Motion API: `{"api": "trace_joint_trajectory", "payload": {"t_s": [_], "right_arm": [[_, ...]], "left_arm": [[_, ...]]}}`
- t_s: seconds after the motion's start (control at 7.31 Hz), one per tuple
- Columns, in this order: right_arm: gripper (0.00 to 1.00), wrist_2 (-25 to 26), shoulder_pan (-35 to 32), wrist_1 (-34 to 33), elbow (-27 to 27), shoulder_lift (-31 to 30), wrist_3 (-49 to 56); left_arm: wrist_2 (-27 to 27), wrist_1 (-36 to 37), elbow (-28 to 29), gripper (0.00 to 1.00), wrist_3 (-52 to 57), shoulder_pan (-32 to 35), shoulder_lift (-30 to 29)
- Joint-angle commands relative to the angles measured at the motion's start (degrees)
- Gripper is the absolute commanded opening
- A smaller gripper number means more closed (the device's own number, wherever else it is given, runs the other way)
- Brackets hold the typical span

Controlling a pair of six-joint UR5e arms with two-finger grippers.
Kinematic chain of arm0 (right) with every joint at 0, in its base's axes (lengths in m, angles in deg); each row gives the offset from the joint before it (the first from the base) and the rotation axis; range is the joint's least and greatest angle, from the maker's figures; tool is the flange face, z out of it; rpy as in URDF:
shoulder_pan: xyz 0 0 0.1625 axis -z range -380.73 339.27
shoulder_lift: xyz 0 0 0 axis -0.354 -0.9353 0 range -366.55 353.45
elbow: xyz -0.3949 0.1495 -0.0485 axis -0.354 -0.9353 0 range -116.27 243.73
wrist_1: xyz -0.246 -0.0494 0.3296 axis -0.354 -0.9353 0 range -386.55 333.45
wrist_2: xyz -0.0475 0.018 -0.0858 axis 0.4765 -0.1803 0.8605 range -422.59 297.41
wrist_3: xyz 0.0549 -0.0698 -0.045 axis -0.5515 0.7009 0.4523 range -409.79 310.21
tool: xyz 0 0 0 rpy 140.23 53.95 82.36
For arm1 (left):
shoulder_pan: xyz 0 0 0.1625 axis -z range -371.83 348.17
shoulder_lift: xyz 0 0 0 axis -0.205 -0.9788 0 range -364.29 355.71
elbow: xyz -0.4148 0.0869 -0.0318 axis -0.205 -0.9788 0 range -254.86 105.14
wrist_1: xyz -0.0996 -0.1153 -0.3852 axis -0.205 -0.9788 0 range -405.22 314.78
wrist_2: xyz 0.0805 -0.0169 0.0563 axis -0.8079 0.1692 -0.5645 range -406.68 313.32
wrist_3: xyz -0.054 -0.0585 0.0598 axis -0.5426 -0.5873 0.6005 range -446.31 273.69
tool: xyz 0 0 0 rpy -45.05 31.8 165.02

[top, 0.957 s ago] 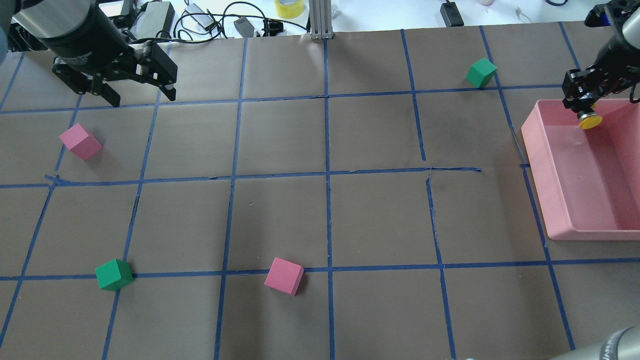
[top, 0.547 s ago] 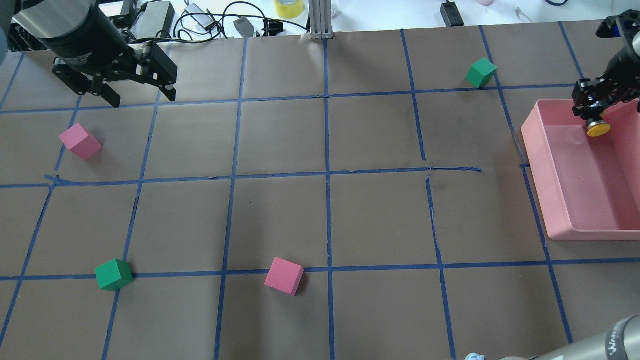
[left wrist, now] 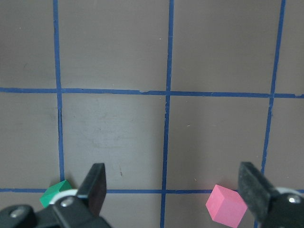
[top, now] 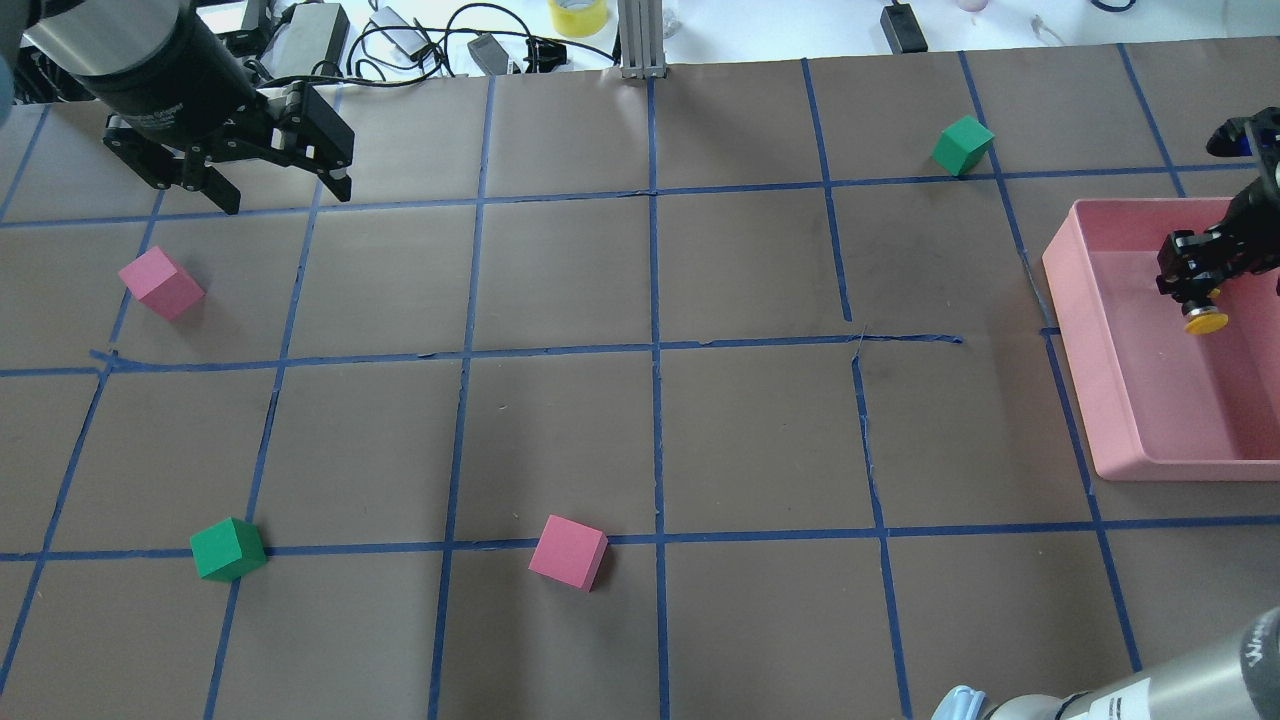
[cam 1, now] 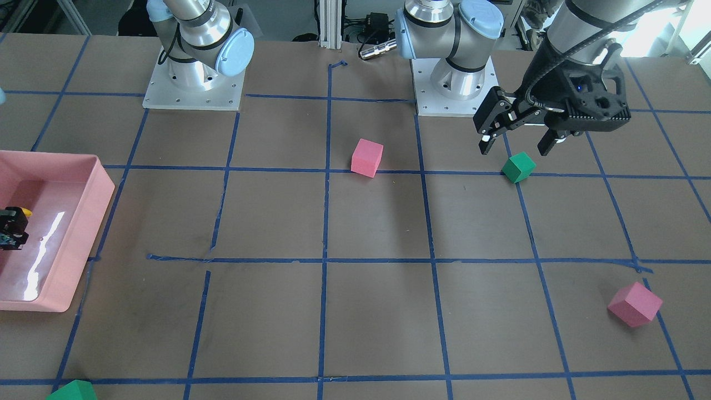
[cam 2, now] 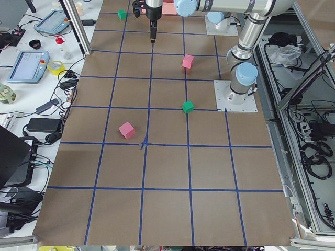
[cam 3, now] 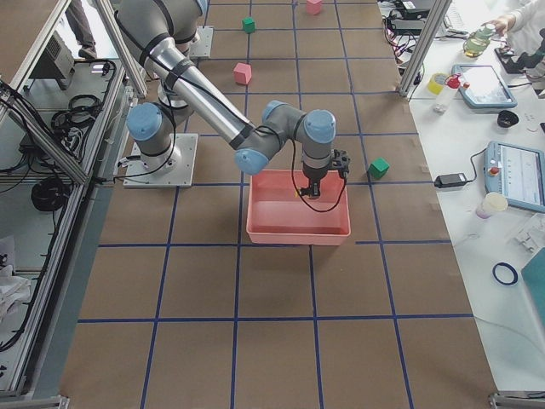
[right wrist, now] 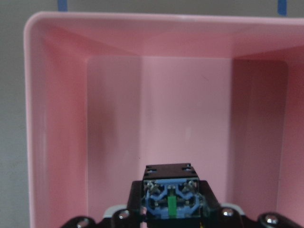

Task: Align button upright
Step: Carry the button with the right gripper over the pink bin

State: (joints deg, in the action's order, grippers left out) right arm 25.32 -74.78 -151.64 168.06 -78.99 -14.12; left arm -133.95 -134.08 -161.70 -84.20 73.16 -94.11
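Note:
The button [top: 1205, 322] hangs inside the pink tray [top: 1068, 300], its yellow cap below the fingers. My right gripper [top: 1192, 285] is shut on the button's black body. In the right wrist view the button's base [right wrist: 171, 202], with its contacts, faces the camera between the jaws, and the tray's walls [right wrist: 57, 118] surround it. In the front-facing view my right gripper [cam 1: 11, 228] shows only at the left edge, over the tray [cam 1: 103, 194]. Far across the table my left gripper [top: 287, 198] hangs open and holds nothing, as the left wrist view confirms [left wrist: 173, 190].
Foam cubes lie scattered on the brown gridded table: pink ones [top: 160, 283] [top: 568, 552] and green ones [top: 228, 549] [top: 962, 145]. The green cube [cam 1: 518, 168] sits just below my left gripper [cam 1: 514, 149] in the front-facing view. Cables and tape lie beyond the far edge.
My right gripper has carried the button from the tray's far rim further into the tray and lower. The left arm and the cubes have not moved.

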Motion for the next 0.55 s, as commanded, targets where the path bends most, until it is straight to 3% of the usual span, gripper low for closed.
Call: {"api": "trace_joint_trajectory", "payload": {"t_s": [0.0,0.14,0.41], "right_arm": [[0.00,-0.3,1.4,-3.6,2.5,0.7,1.7],[0.00,-0.4,1.4,-7.2,2.6,3.0,1.7],[0.00,-0.1,1.4,-7.4,2.9,3.8,1.7]], "left_arm": [[0.0,0.0,0.0,1.00,0.0,0.0,0.0],[0.0,0.0,0.0,1.00,0.1,0.0,0.0],[0.0,0.0,0.0,1.00,0.0,0.0,0.0]]}}
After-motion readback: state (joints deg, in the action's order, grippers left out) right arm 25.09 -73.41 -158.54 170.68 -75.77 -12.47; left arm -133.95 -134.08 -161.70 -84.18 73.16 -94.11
